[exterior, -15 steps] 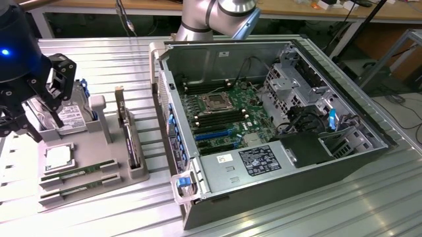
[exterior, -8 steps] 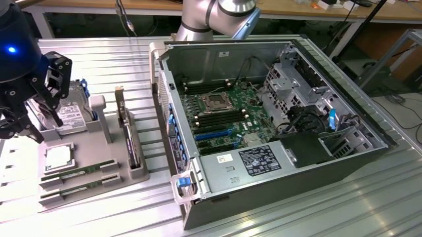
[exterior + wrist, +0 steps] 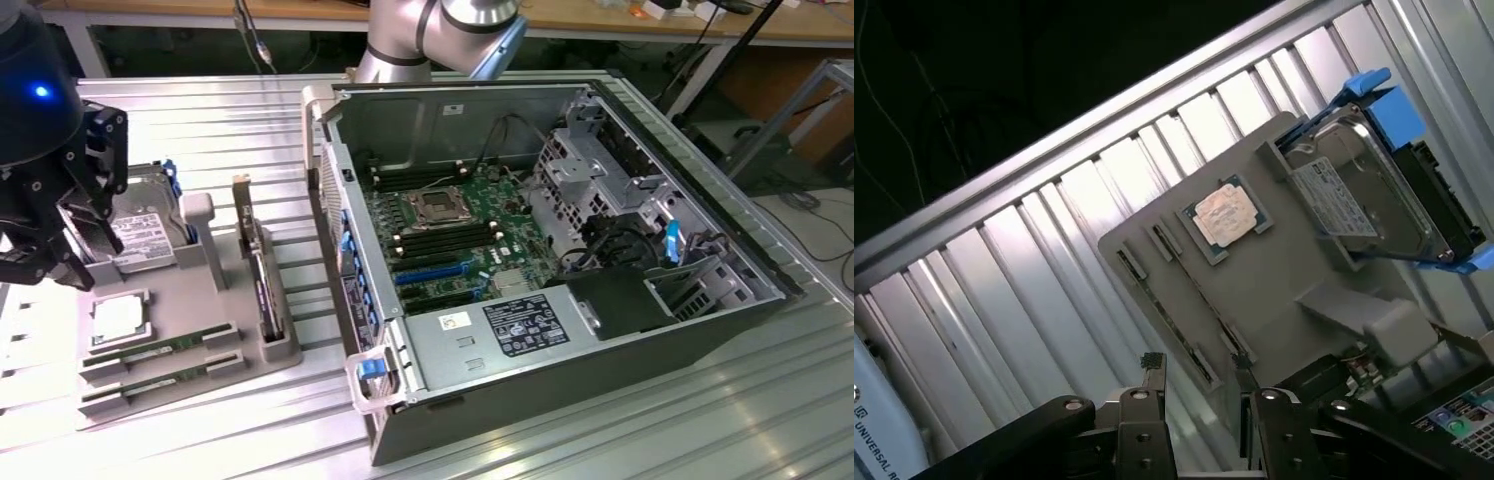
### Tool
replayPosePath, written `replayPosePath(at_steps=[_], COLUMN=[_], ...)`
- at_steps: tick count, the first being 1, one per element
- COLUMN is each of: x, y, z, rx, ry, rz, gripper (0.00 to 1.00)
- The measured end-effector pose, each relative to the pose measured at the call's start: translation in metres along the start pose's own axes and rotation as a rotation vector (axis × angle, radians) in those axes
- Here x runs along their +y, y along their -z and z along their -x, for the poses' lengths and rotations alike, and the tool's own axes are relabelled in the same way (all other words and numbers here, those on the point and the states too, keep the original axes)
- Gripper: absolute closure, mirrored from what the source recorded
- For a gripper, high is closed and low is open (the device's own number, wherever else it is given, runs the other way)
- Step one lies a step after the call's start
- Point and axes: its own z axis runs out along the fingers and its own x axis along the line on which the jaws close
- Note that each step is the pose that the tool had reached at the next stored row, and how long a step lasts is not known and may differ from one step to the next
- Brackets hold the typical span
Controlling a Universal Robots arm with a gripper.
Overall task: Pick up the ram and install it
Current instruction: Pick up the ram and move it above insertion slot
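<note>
Two ram sticks, thin and green, lie in slots of the grey holder tray point(image 3: 200, 300): one ram stick point(image 3: 167, 347) and a second point(image 3: 163, 382) just in front of it. In the wrist view they appear edge-on as one ram stick point(image 3: 1164, 320) and another point(image 3: 1199, 295). My black gripper point(image 3: 60, 262) hangs above the tray's end at the exterior view's left, beside the hard drive. In the wrist view the gripper point(image 3: 1199, 380) is open, its fingertips point(image 3: 1152, 365) apart over the ram sticks, with nothing between them.
The tray also holds a silver processor chip point(image 3: 118, 318), a hard drive point(image 3: 140, 235) in blue rails and an upright expansion card point(image 3: 263, 290). The open computer case point(image 3: 534, 420) lies at the exterior view's right, with its motherboard point(image 3: 447, 235) and black memory slots exposed.
</note>
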Motion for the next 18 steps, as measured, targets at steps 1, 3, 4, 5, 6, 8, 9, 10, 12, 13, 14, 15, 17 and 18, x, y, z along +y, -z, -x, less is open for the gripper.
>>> replayPosePath(at_steps=[1, 3, 4, 5, 6, 8, 9, 10, 12, 13, 14, 15, 17, 18], x=[0.0, 0.0, 0.0, 0.0, 0.0, 0.0, 0.0, 0.0, 0.0, 0.0, 0.0, 0.0, 0.0, 0.0], y=[0.0, 0.0, 0.0, 0.0, -0.0001, -0.0001, -0.0001, -0.0001, -0.0002, -0.0002, -0.0002, -0.0002, -0.0002, -0.0002], z=[0.0, 0.0, 0.0, 0.0, 0.0, 0.0, 0.0, 0.0, 0.0, 0.0, 0.0, 0.0, 0.0, 0.0], rx=[0.0007, 0.0018, 0.0023, 0.0029, 0.0036, 0.0059, 0.007, 0.0079, 0.0093, 0.0099, 0.0104, 0.0105, 0.0106, 0.0106], ry=[0.021, 0.06, 0.078, 0.099, 0.124, 0.198, 0.235, 0.267, 0.314, 0.333, 0.351, 0.357, 0.357, 0.357], rz=[0.0003, 0.0007, 0.0008, 0.0011, 0.0013, 0.0022, 0.0025, 0.0029, 0.0034, 0.0036, 0.0038, 0.0039, 0.0039, 0.0039], gripper=[0.63, 0.63, 0.63, 0.63, 0.63, 0.63, 0.63, 0.63, 0.63, 0.63, 0.63, 0.63, 0.63, 0.63])
